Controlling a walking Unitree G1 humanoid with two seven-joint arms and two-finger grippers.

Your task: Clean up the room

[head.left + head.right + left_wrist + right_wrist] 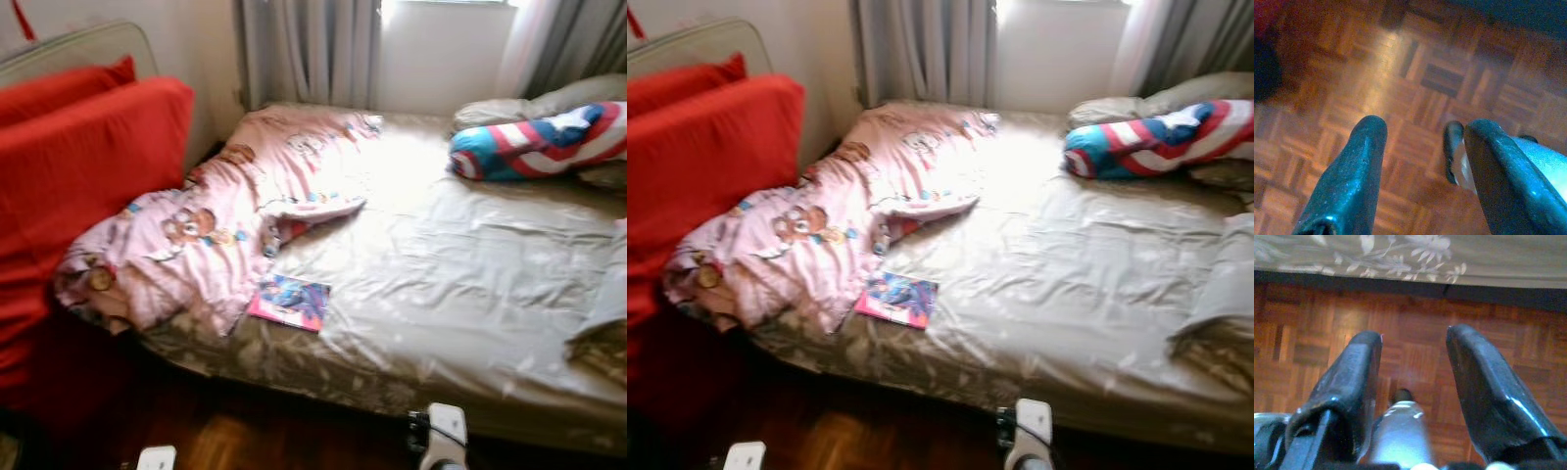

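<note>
1. I see a book [289,302] at the bed's [460,284] near edge, seven o'clock, touching the pink blanket [211,225].
2. Wrist views give parquet floor [1415,83]: left tool [1422,147] and right tool [1413,362] both spread, empty.

Head stereo pair looks down across the bed [441,274]; both wrist cameras face the parquet floor [1400,98].

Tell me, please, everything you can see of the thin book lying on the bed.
The book is a thin, flat paperback, its cover showing blue and purple artwork with a pink edge; the picture is too blurred to read. It lies closed and face up, slightly askew, near the front edge of the bed on the beige satin-looking sheet. The crumpled pink blanket with cartoon bear prints sits right beside it, and seems to touch or just overlap its corner.
</note>
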